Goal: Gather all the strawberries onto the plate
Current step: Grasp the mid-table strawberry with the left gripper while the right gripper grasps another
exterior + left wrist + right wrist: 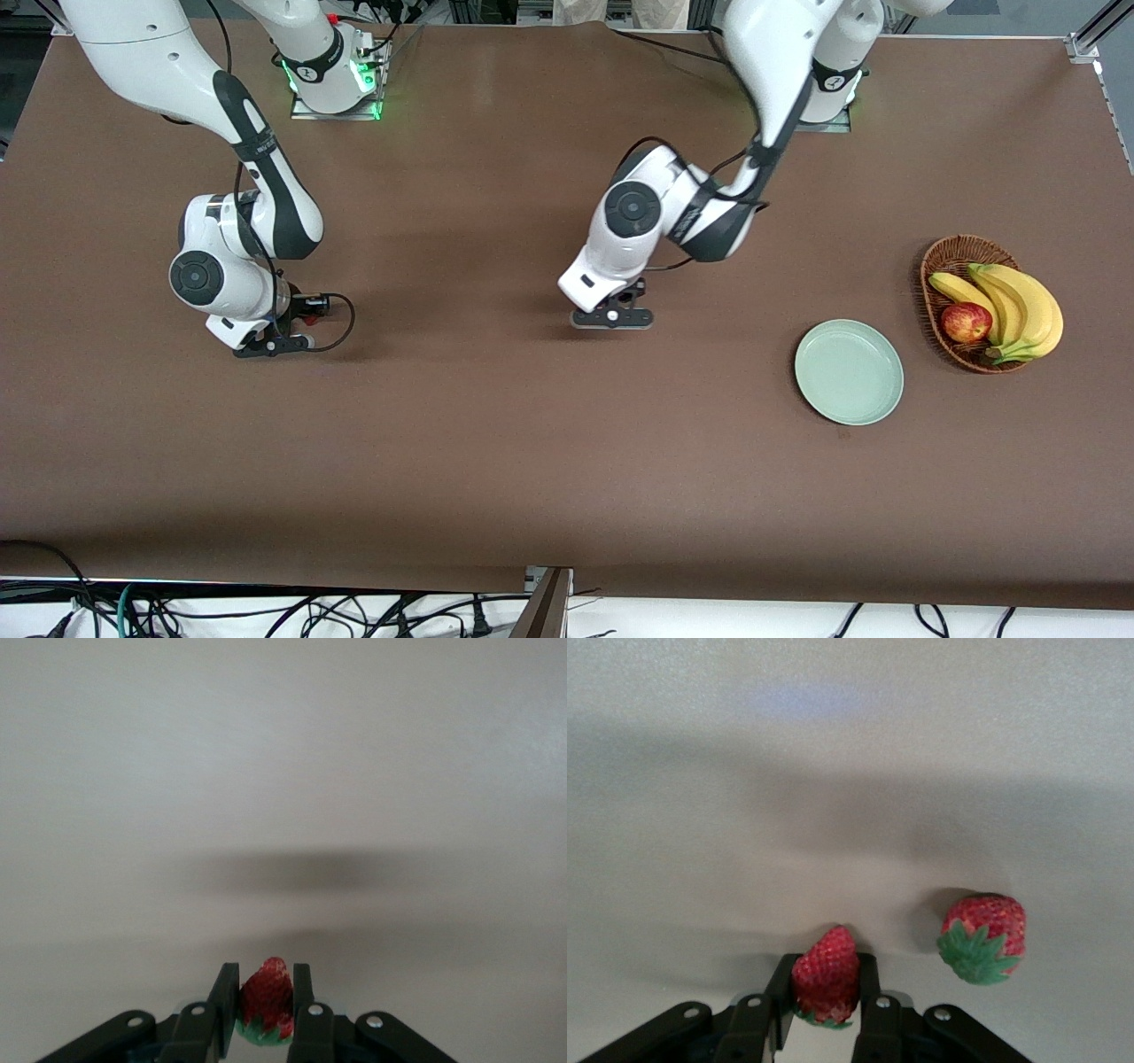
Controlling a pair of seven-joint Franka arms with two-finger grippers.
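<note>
The brown matte worktop (pixel 496 443) carries a round pale mint-green plate (pixel 849 372). The left gripper (pixel 266 1010) has its jaws pinching a small red strawberry (pixel 268 997). The right gripper (pixel 824 1005) pinches another red strawberry (pixel 827 979), a third (pixel 983 937) lying beside.

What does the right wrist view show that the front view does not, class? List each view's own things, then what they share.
Only the right wrist view: a loose strawberry lying beside the right tool.

Only the front view: the empty plate, the basket with bananas and apple, and the left tool.

Both: the right tool with a strawberry clamped in it, low over the brown table.
</note>
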